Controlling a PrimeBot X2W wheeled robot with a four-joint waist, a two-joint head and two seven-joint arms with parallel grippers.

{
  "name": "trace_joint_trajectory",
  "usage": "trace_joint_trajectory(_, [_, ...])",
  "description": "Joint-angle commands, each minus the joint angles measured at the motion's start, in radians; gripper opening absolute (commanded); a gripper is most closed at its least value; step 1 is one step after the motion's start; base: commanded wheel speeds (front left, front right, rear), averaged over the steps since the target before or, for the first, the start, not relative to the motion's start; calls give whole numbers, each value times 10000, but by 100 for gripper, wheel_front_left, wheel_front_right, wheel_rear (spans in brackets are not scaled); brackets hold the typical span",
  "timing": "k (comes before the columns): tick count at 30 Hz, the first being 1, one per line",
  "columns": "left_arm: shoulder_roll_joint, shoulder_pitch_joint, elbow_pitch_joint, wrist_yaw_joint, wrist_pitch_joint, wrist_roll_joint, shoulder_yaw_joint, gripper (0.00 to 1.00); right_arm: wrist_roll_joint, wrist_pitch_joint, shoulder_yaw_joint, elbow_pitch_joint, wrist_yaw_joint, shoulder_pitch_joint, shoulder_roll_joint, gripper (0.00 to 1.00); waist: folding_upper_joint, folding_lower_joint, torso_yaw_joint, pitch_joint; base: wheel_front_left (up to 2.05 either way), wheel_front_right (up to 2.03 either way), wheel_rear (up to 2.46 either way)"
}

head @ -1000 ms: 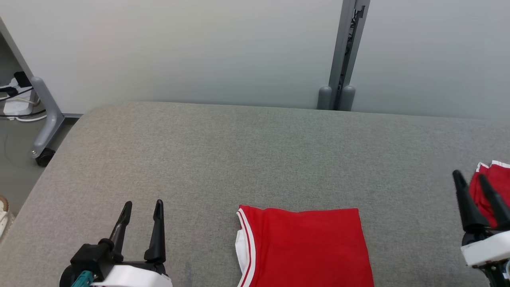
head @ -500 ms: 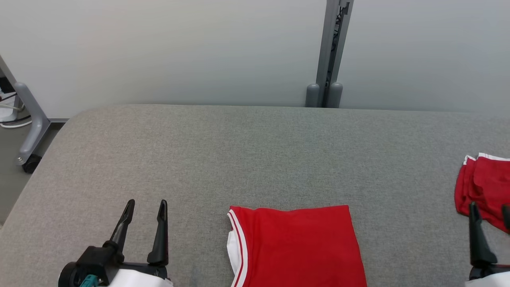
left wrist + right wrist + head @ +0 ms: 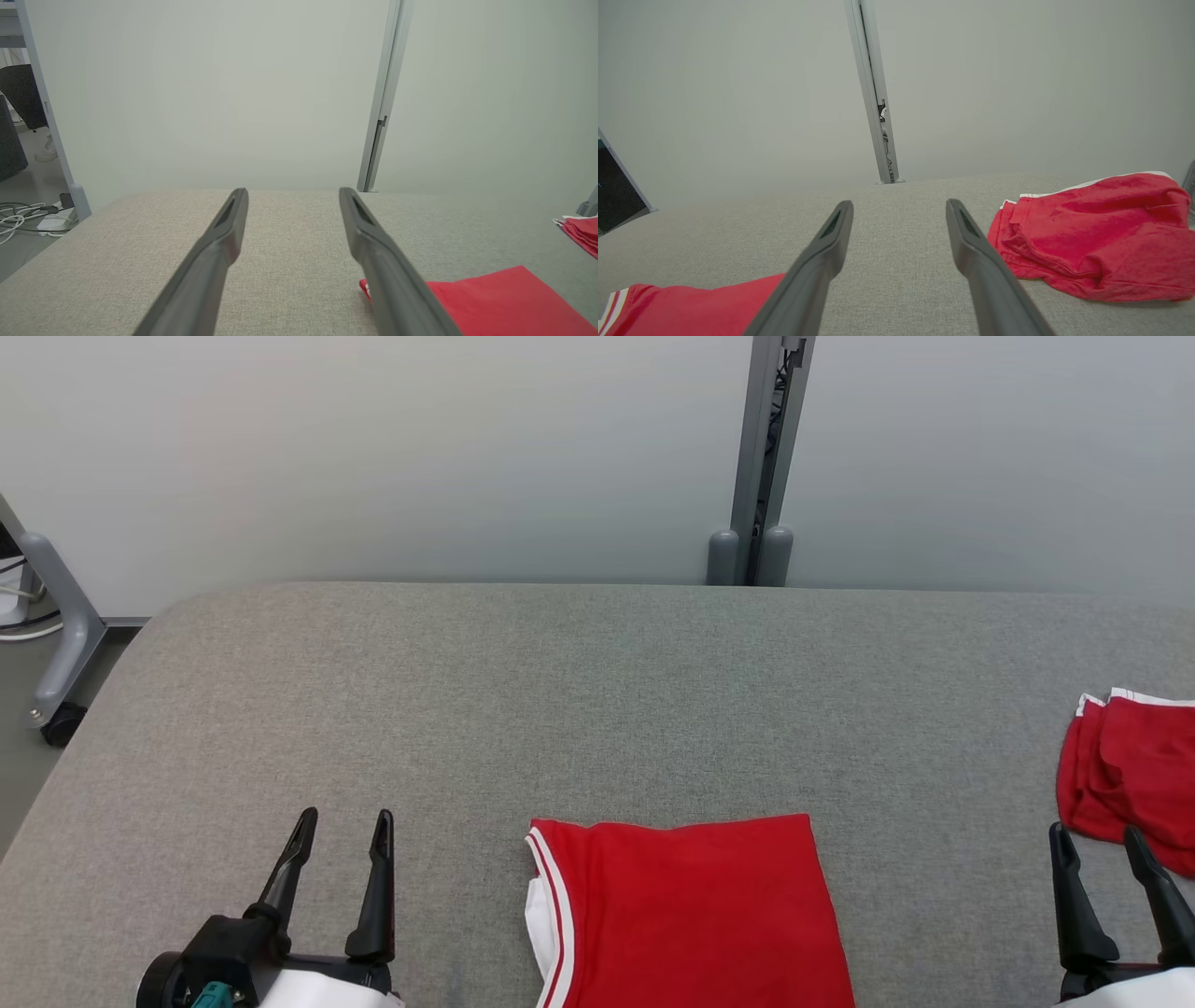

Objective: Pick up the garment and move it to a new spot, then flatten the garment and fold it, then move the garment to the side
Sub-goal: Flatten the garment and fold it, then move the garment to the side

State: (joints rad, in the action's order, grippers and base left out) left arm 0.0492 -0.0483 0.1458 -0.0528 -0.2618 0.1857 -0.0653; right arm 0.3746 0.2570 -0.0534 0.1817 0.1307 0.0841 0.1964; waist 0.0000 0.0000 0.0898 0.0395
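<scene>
The grey table (image 3: pixel 597 709) bore the folded garment (image 3: pixel 695 915), red with white trim, lying flat and squared at its near edge. A crumpled red garment (image 3: pixel 1130 784) lay well to the right of the folded garment and a little farther back. The left gripper (image 3: pixel 345 816) hovered left of the folded garment, fingers apart and empty, as a second earlier. The right gripper (image 3: pixel 1094 831), also spread and empty, had drawn back from the crumpled piece, which it overlapped a second earlier, and now sat well right of the folded garment; the head camera had also swung. Folding looked finished, so shifting the folded garment aside probably remained.
</scene>
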Motion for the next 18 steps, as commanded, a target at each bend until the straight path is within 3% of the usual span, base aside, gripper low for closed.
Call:
trace_joint_trajectory(1, [33,141,-15,-59,-38,14,41,100,26,75,38,53,2,-102,44,100,0,0,-4,-5,0,0,0])
trace_joint_trajectory(11, [33,134,8,-43,-38,151,-40,100,345,62,156,161,2,-193,5,100,0,0,14,14,0,0,0])
trace_joint_trajectory(18, [33,250,84,-52,-38,261,-84,100,1394,-2255,1134,385,2,-1259,59,100,0,0,82,79,0,0,0])
